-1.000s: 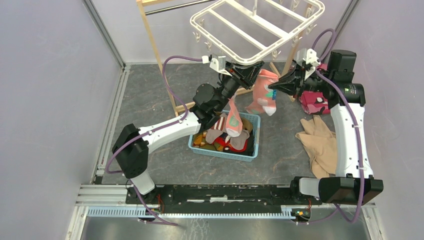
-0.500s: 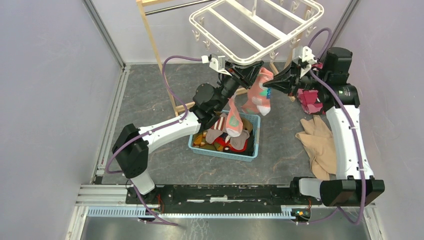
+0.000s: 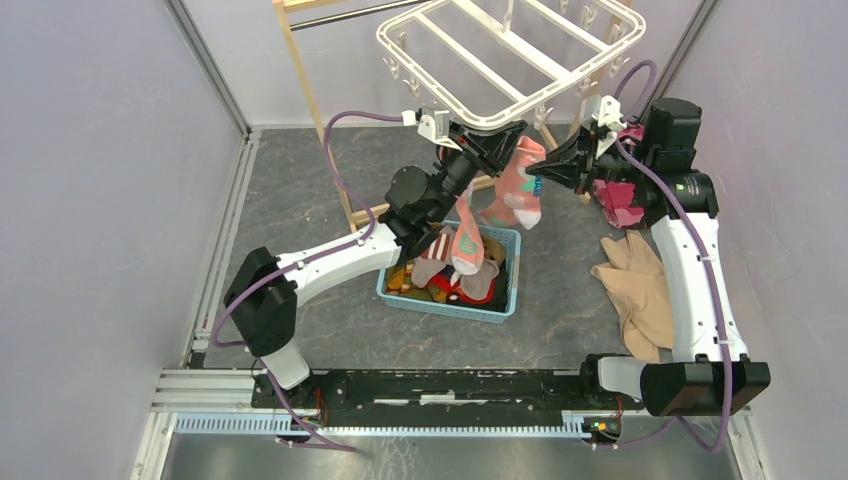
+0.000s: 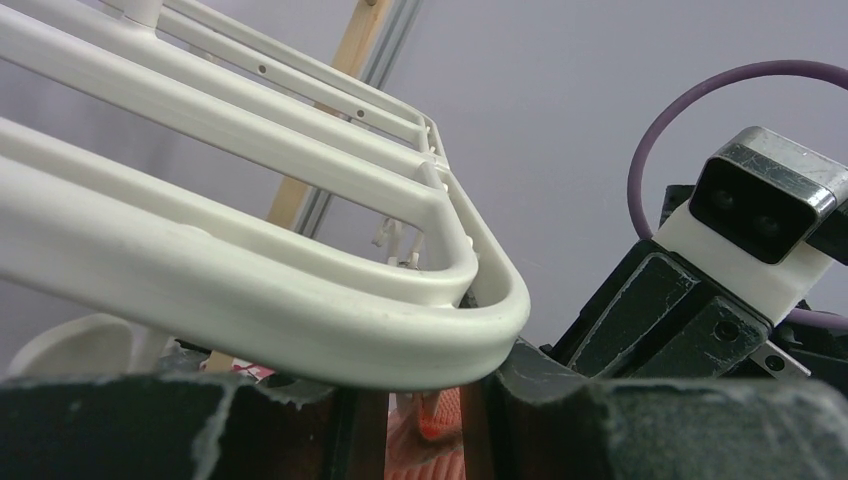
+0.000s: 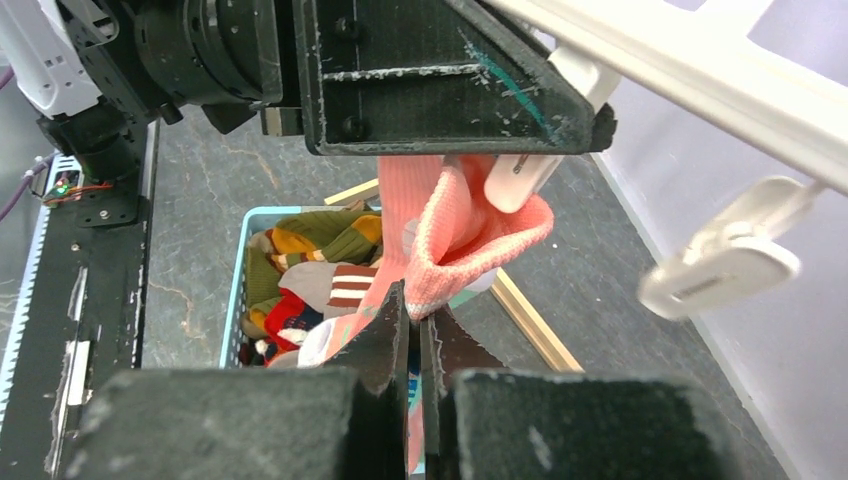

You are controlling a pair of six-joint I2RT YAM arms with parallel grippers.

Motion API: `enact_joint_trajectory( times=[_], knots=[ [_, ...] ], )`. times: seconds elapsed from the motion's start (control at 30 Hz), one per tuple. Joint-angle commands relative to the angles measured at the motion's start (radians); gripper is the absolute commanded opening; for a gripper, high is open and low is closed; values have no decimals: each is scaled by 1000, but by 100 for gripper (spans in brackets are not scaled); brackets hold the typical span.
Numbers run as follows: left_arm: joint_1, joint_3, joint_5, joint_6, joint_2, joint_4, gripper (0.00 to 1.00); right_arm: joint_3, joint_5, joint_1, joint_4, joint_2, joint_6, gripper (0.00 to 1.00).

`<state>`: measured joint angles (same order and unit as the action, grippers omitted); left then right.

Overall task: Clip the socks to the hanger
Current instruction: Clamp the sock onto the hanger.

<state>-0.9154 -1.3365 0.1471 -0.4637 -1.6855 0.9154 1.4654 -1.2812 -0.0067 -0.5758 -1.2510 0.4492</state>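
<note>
Salmon sock point(image 5: 445, 235) is pinched tight in the right gripper point(image 5: 412, 305), cuff just past its tips at a clip point(image 5: 520, 180) by the left gripper point(image 4: 420, 400), whose grip I can't tell. Another sock already hangs from the hanger point(image 4: 300, 325), more wait in the basket point(image 3: 450, 304) below

Tally: two arms, one hanger point(image 3: 500, 60), one stand point(image 3: 315, 120), one basket point(image 3: 500, 305), two loose cloths, socks beyond a sure count.
Two arms stand at the worktop point(image 3: 300, 180) edge, the left arm point(image 3: 330, 262) and the right arm point(image 3: 690, 270). Two pink socks show singly, one sock point(image 3: 520, 185) up under the hanger and a second point(image 3: 466, 245) over the basket. The heap point(image 3: 440, 280) in the basket holds several more, too tangled to number. One tan garment point(image 3: 640, 290) and one pink print cloth point(image 3: 622, 205) lie apart. The hanger's rim carries many clips. The right wrist view shows two, one clip point(image 5: 520, 180) at the sock and one point(image 5: 720, 262) free.
</note>
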Motion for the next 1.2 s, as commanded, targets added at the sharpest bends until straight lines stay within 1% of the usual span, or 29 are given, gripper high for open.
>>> enact_joint_trajectory(
  times=[0.0,0.27,0.43,0.63,0.83,0.93,1.17],
  knots=[
    [8,-11,0,-37,26,50,19,39,43,1,95,18,-56,0],
    [7,-8,0,-38,29,49,19,53,56,2,124,14,-66,0],
    [7,-15,2,-39,23,48,19,48,-4,1,124,22,-55,0],
    [10,-18,17,-39,24,48,19,42,-40,1,11,35,56,0],
    [12,-21,17,-48,23,53,19,44,-16,1,-48,37,105,0],
    [12,-17,16,-53,23,55,19,50,15,1,-41,38,102,0],
    [14,-7,16,-56,28,56,19,52,46,2,39,41,30,0]
  ],
)
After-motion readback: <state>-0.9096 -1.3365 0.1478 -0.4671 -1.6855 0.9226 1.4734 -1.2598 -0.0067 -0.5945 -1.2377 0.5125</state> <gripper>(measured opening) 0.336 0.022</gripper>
